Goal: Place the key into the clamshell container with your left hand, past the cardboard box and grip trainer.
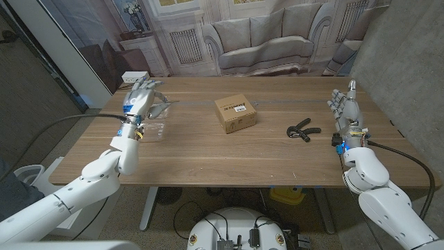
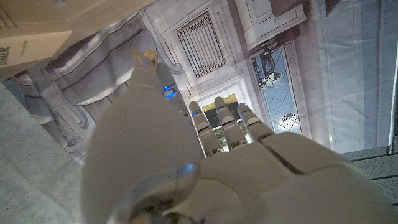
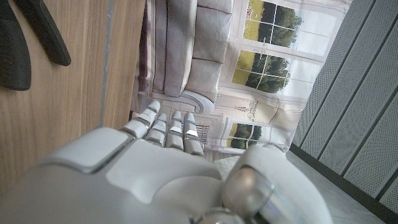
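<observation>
A clear clamshell container (image 1: 151,123) lies near the table's left end with its lid (image 1: 161,104) up. My left hand (image 1: 139,97) hovers over its far part, index finger bent to meet the thumb, the other fingers (image 2: 227,121) stretched out. At the thumb's tip is a small tan bit (image 2: 147,56); I cannot tell whether it is the key. The cardboard box (image 1: 234,113) (image 2: 31,31) stands at the table's middle. To its right lies the black grip trainer (image 1: 302,130) (image 3: 25,43). My right hand (image 1: 346,110) stands upright at the right end, holding nothing.
The wooden table (image 1: 208,156) has bare board along its front. A backdrop printed with a sofa and windows (image 1: 263,35) hangs behind the far edge. A small white box (image 1: 134,76) sits at the far left corner.
</observation>
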`<move>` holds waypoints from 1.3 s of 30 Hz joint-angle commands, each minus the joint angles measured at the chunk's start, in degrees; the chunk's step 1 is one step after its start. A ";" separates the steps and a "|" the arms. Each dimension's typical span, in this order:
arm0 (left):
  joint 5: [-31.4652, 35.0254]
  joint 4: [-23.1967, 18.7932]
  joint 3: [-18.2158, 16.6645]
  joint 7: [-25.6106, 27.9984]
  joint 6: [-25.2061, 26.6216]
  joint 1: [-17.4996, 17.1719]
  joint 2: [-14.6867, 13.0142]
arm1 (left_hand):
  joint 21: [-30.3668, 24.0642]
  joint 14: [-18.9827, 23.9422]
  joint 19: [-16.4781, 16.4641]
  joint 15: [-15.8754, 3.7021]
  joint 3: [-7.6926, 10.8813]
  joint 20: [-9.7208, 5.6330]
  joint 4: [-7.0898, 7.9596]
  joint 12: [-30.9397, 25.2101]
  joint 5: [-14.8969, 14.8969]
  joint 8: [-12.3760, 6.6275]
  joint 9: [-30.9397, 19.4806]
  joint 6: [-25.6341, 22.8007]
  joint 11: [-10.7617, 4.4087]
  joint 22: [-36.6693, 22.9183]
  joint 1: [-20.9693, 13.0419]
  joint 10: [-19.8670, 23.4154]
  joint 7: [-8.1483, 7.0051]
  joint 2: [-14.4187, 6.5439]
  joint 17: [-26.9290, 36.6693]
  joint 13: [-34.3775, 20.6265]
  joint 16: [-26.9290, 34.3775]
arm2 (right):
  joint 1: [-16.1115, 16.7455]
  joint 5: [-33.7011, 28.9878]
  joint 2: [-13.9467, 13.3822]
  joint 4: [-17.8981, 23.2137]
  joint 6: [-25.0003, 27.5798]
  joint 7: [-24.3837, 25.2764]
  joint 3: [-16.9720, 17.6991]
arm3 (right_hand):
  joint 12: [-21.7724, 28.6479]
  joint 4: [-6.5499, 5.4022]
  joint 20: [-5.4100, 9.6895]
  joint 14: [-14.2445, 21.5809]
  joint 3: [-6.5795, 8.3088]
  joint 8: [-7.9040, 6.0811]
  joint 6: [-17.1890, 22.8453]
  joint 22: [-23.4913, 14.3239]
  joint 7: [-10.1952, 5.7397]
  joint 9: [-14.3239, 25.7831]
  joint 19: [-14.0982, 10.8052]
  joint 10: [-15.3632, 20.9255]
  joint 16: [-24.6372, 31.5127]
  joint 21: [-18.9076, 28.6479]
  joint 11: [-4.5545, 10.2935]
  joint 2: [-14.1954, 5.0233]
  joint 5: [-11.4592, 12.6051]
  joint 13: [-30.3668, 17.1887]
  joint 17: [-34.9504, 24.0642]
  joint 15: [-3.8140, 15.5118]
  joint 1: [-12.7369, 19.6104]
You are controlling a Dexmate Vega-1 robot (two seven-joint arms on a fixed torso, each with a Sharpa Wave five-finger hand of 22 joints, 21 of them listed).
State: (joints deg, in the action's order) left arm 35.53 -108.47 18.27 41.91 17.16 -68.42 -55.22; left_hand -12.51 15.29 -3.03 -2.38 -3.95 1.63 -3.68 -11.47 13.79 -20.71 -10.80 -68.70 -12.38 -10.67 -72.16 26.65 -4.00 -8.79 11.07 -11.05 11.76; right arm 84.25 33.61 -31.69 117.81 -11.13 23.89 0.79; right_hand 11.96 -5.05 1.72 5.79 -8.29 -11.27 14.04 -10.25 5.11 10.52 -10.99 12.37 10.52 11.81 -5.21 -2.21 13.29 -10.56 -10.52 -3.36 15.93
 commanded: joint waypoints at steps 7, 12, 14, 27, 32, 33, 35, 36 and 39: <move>-1.66 -0.25 -4.16 2.18 2.13 -5.37 -1.11 | -0.01 0.55 -0.21 -8.63 -0.14 -0.41 0.38 0.04 0.20 0.21 -0.23 -0.41 -0.07 -0.15 -0.26 0.70 -0.19 0.17 0.13 -0.26 -0.18 | 1.24 -0.51 0.54 1.25 0.39 0.74 0.60 | 0.51 0.01 0.01 0.42 -0.41 -0.18 0.44 -0.29 -0.08 0.29 -0.38 0.30 0.32 -0.18 0.34 -0.43 0.21 -0.15 -0.09 0.03 0.07; -2.28 0.26 -5.02 2.93 1.76 -6.30 -1.25 | 0.00 0.61 -0.21 -8.68 -0.15 -0.47 0.42 0.02 0.18 0.18 -0.24 -0.45 -0.07 -0.14 -0.28 0.82 -0.16 0.22 0.12 -0.26 -0.18 | 1.30 -0.82 0.66 1.64 0.81 1.09 0.32 | 0.57 0.04 0.00 0.57 -0.43 -0.19 0.51 -0.29 -0.16 0.29 -0.45 0.49 0.36 -0.17 0.21 -0.47 0.22 -0.15 -0.08 0.36 0.09; -2.41 0.62 -5.15 3.11 1.68 -6.47 -1.26 | 0.00 0.55 -0.23 -8.69 -0.14 -0.43 0.44 0.02 0.18 0.22 -0.24 -0.35 -0.07 -0.14 -0.29 0.83 -0.09 0.22 0.12 -0.27 -0.21 | 1.35 -1.00 0.76 1.80 1.01 1.36 0.19 | 0.56 0.05 0.01 0.58 -0.44 -0.19 0.51 -0.29 -0.19 0.29 -0.47 0.47 0.36 -0.16 0.22 -0.47 0.22 -0.15 -0.08 0.41 0.10; -4.11 2.01 -7.21 4.10 1.93 -8.31 -1.65 | -0.01 0.54 -0.35 -8.73 -0.02 -0.59 0.45 0.09 0.15 0.10 -0.24 -0.66 -0.08 -0.13 -0.62 0.83 0.04 0.26 0.12 -0.27 -0.28 | 1.51 -1.21 1.34 2.06 1.47 2.02 -0.29 | 0.54 0.10 0.11 0.60 -0.47 -0.20 0.65 -0.29 -0.23 0.29 -0.55 0.49 0.32 -0.15 0.30 -0.54 0.23 -0.15 -0.06 0.39 0.18; -4.59 2.18 -8.35 4.23 2.34 -9.35 -2.09 | -0.01 0.55 -0.39 -8.74 -0.01 -0.61 0.48 0.10 0.13 0.11 -0.24 -0.64 -0.08 -0.13 -0.66 0.86 0.04 0.28 0.12 -0.27 -0.28 | 1.79 -1.11 1.50 2.19 1.68 2.41 -0.23 | 0.56 0.12 0.11 0.64 -0.49 -0.18 0.63 -0.29 -0.26 0.29 -0.56 0.55 0.32 -0.16 0.35 -0.58 0.24 -0.15 -0.06 0.42 0.20; -4.65 2.22 -8.50 4.25 2.39 -9.50 -2.14 | 0.00 0.54 -0.39 -8.74 0.00 -0.59 0.49 0.10 0.12 0.12 -0.24 -0.59 -0.08 -0.13 -0.66 0.86 0.05 0.28 0.12 -0.27 -0.29 | 1.85 -1.12 1.49 2.28 1.69 2.45 -0.18 | 0.56 0.12 0.11 0.64 -0.49 -0.19 0.67 -0.29 -0.23 0.29 -0.57 0.57 0.32 -0.16 0.36 -0.58 0.24 -0.15 -0.06 0.40 0.21; -4.75 2.32 -8.80 4.42 2.52 -9.79 -2.18 | 0.00 0.58 -0.40 -8.75 0.00 -0.62 0.50 0.10 0.12 0.11 -0.24 -0.64 -0.08 -0.13 -0.68 0.88 0.05 0.29 0.12 -0.27 -0.28 | 1.99 -1.09 1.36 2.55 1.76 2.38 -0.03 | 0.56 0.13 0.11 0.68 -0.50 -0.19 0.69 -0.29 -0.24 0.29 -0.57 0.56 0.33 -0.16 0.31 -0.59 0.24 -0.15 -0.06 0.42 0.21; -4.79 2.37 -8.94 4.47 2.59 -9.92 -2.22 | 0.00 0.60 -0.41 -8.75 0.00 -0.65 0.51 0.10 0.11 0.08 -0.24 -0.72 -0.08 -0.13 -0.69 0.87 0.01 0.30 0.12 -0.27 -0.27 | 2.04 -0.99 1.29 2.63 1.71 2.22 0.06 | 0.55 0.13 0.12 0.64 -0.51 -0.19 0.69 -0.29 -0.23 0.29 -0.59 0.57 0.31 -0.16 0.33 -0.60 0.24 -0.15 -0.06 0.42 0.22; -5.03 2.60 -9.41 4.65 2.61 -10.32 -2.32 | 0.00 0.62 -0.40 -8.76 0.01 -0.62 0.52 0.12 0.10 0.07 -0.24 -0.75 -0.08 -0.13 -0.71 0.85 0.03 0.30 0.12 -0.27 -0.27 | 2.18 -1.07 1.14 2.89 1.69 2.09 0.24 | 0.57 0.14 0.16 0.65 -0.52 -0.18 0.70 -0.29 -0.24 0.29 -0.61 0.61 0.31 -0.16 0.39 -0.62 0.24 -0.15 -0.05 0.41 0.23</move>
State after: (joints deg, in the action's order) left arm 31.36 -106.54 10.69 45.91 19.36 -77.05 -57.06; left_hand -12.50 15.29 -3.23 -2.38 -3.71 1.43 -3.44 -11.47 13.79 -20.71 -10.81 -69.14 -12.47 -10.68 -72.40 27.19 -3.99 -8.55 11.07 -11.05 11.76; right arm 85.97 32.40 -30.43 120.05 -9.59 26.02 0.68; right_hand 12.41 -4.81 1.73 6.09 -8.52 -11.27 14.24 -10.24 4.90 10.52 -10.99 12.57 10.51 11.81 -5.01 -2.59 13.29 -10.56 -10.39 -3.06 16.02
